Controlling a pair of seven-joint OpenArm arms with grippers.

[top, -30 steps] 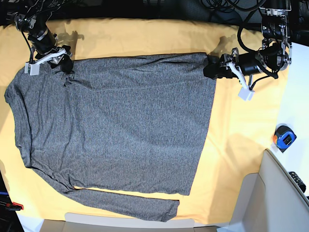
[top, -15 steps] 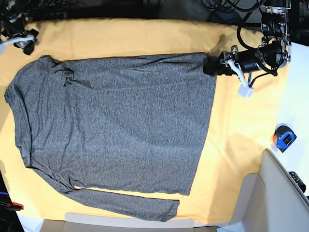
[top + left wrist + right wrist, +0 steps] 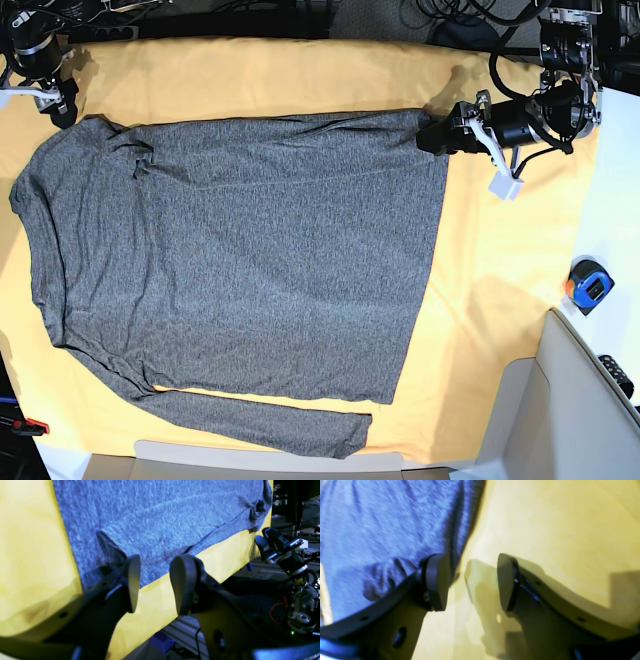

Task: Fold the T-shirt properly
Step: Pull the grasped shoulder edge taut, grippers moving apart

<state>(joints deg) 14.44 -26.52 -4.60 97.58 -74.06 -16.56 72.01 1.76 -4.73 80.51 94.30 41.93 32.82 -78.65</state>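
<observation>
Your left gripper (image 3: pixel 153 583) stands with its jaws parted and nothing between them, straddling the far hem corner of the large heathered dark grey long-sleeved T-shirt (image 3: pixel 240 270): one black pad (image 3: pixel 132 580) sits over the knit, the other over the yellow-orange table cloth (image 3: pixel 500 260) just beside the shirt's edge. To make this grasp well, I judge you should settle the jaws low enough to catch both layers of the hem, well inside the edge, before closing; thin knit slips out of a shallow pinch.

Your right gripper (image 3: pixel 472 580) is likewise open and holds nothing. It hovers at the opposite far corner of the shirt, near the shoulder, one pad (image 3: pixel 436 580) against the shirt's edge and the other over bare cloth.

The shirt lies flat across the table cloth, one sleeve folded along its near edge. Match both grips before lifting so the fold line stays straight.
</observation>
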